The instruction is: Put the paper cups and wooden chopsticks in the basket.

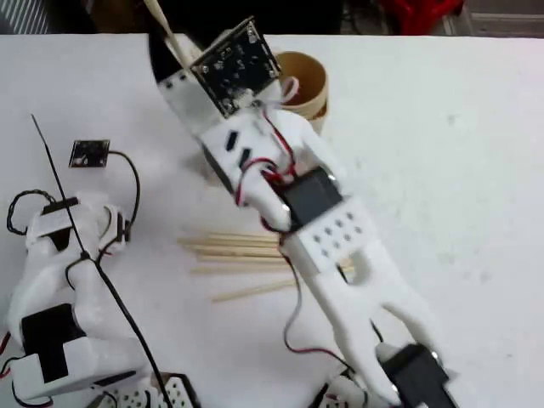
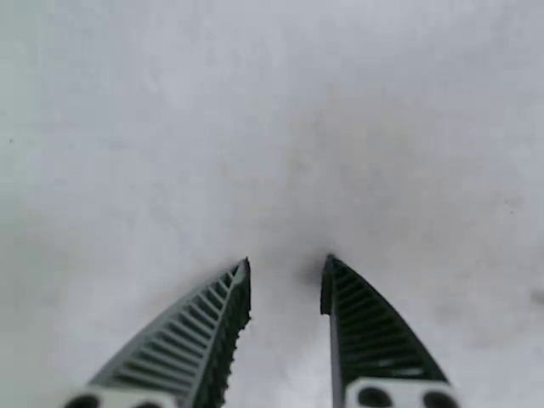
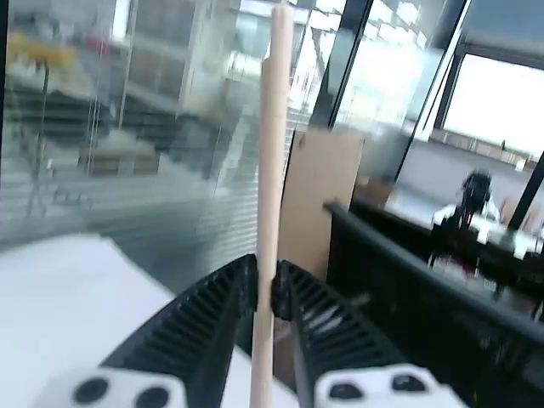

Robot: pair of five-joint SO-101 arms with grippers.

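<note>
Right gripper [image 3: 266, 280]: jaws closed on one wooden chopstick [image 3: 274, 127]. They clamp it low on its length, and the stick stands upright above the fingertips. In the high view the right arm reaches to the far edge of the table [image 1: 442, 170], and the held chopstick rises past that edge. The dark shape [image 1: 155, 64] there is the gripper's own black fingers.

Left gripper [image 2: 286, 268]: jaws slightly apart and holding nothing, pointed at bare table surface. The left arm sits folded at the near left corner, well apart from the work.

Task items:
- The paper cups [image 1: 308, 81] stand nested on the table near the far edge, just beside the right arm. They are not in any basket.
- Several loose chopsticks [image 1: 234, 248] lie flat in a rough bundle at mid-table, partly under the right arm.

Assessment: the task is at an early stage. One chopstick is in transit and not yet released. Nothing can be seen deposited. The cups and the remaining chopsticks are outstanding.
</note>
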